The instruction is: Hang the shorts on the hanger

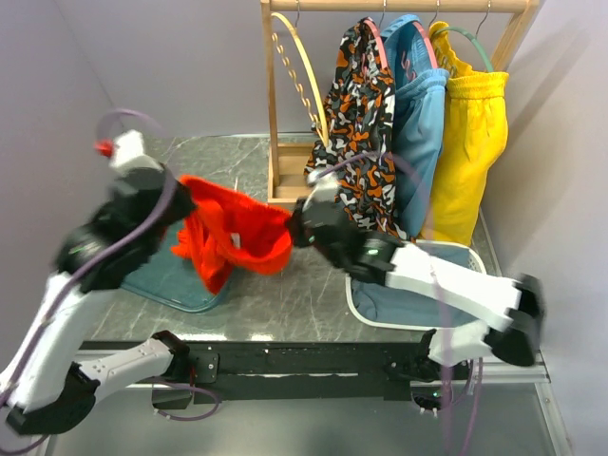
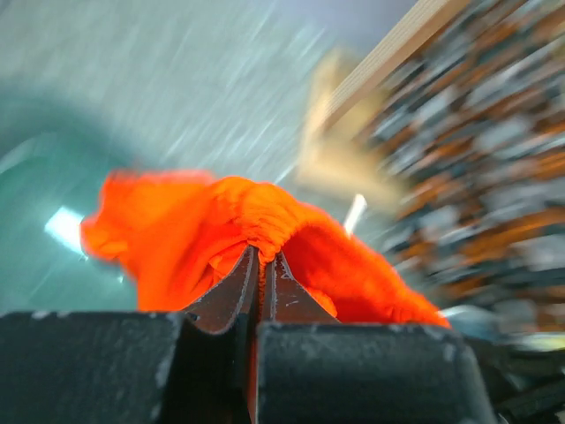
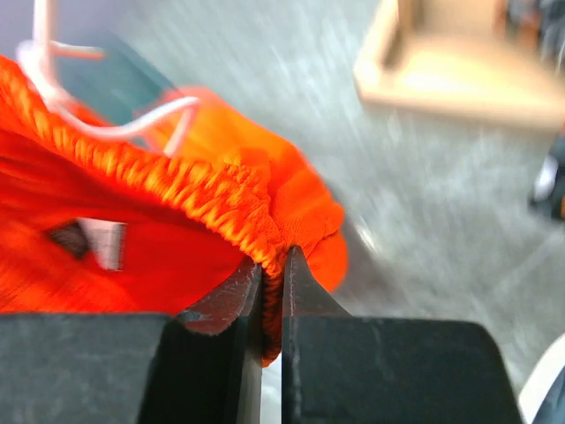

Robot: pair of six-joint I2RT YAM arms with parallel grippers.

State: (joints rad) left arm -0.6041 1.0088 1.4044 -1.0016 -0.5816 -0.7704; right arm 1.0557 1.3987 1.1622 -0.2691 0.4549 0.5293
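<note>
- Holding the orange-red fabric shorts point(image 1: 237, 237) above the marble tabletop point(image 1: 313, 294), both arms' jaws pinch the waistband, spreading it open.
- The thin tan wooden hoop hanger point(image 1: 313, 81) hangs behind, apart.

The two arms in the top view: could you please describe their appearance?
The left arm and right arm have white shells, black joints and thin purple cables. The left pincer and right pincer have dark wedge-shaped fingers on black blocks.
</note>
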